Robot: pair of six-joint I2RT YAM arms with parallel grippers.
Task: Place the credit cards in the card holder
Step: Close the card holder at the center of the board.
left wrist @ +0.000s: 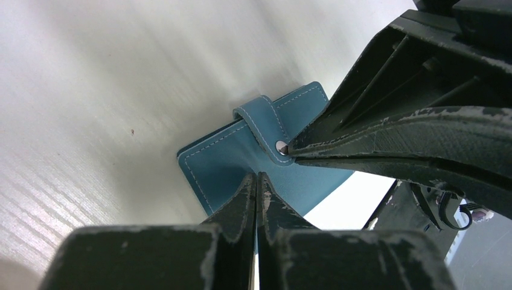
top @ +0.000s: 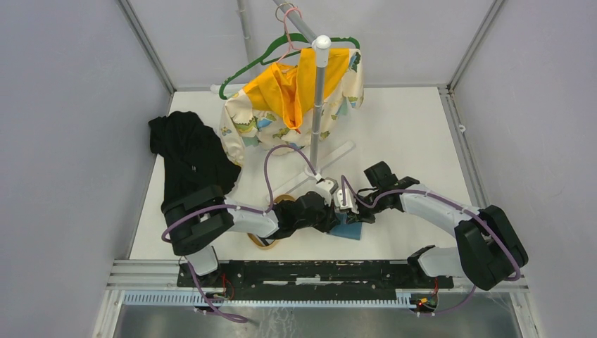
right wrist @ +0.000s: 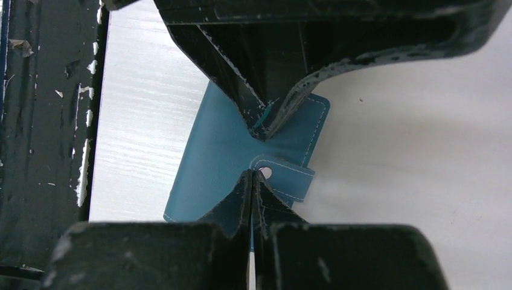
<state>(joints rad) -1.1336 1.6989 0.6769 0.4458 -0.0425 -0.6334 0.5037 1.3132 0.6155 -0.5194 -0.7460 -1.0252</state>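
Observation:
The teal card holder [top: 350,229] lies flat and closed on the white table, its tab snapped over its face. It also shows in the left wrist view [left wrist: 220,158] and the right wrist view [right wrist: 211,158]. My left gripper [left wrist: 258,177] is shut with its tips down on the holder's face; nothing shows between the jaws. My right gripper [right wrist: 252,174] is also shut, its tips on the holder right beside the tab's snap [right wrist: 264,172]. The two grippers meet tip to tip over the holder [top: 339,211]. Credit cards are partly in view in the tan tray.
A tan oval wooden tray [top: 267,241] lies partly under my left arm. A black cloth [top: 186,155] lies at the left. A yellow and cream shirt [top: 296,98] hangs on a stand [top: 318,105] at the back. A metal rail [top: 317,271] runs along the near edge.

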